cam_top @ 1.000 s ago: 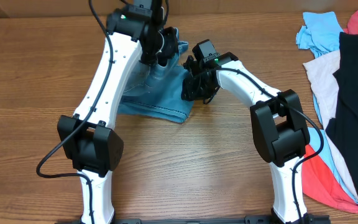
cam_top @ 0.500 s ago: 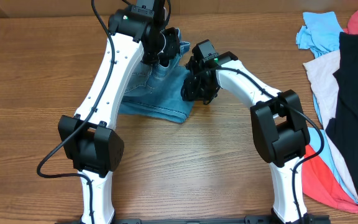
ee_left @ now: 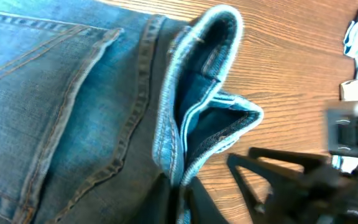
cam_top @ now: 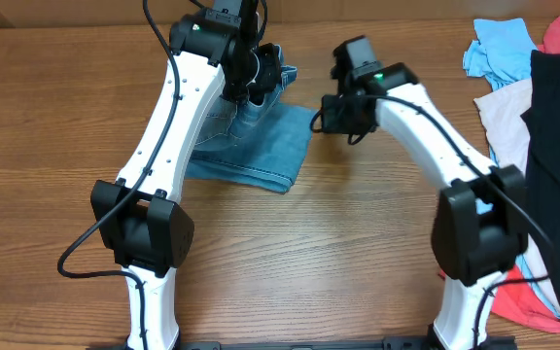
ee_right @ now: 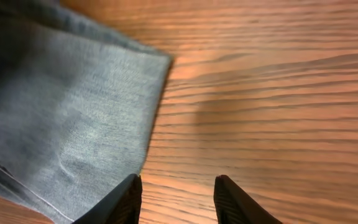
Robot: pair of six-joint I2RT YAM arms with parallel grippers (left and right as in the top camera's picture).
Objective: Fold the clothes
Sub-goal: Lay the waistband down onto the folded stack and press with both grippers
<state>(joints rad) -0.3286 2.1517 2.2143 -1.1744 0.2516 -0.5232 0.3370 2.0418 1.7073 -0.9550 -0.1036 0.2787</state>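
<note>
Held partly off the table, light denim jeans point(cam_top: 261, 156), raised edge nipped in left pincer point(ee_left: 180, 190); right pincer point(ee_right: 178, 194) parted, empty.

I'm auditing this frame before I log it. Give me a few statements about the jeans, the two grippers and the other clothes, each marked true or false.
1. The jeans lie partly on the wooden table. True.
2. The right gripper grips the jeans' edge. False: its jaws stand open and empty over bare wood, beside the denim.
3. The left gripper pinches a raised fold of the jeans. True.
4. The pile of other clothes lies on top of the jeans. False: it sits at the table's right side, well apart from them.
</note>
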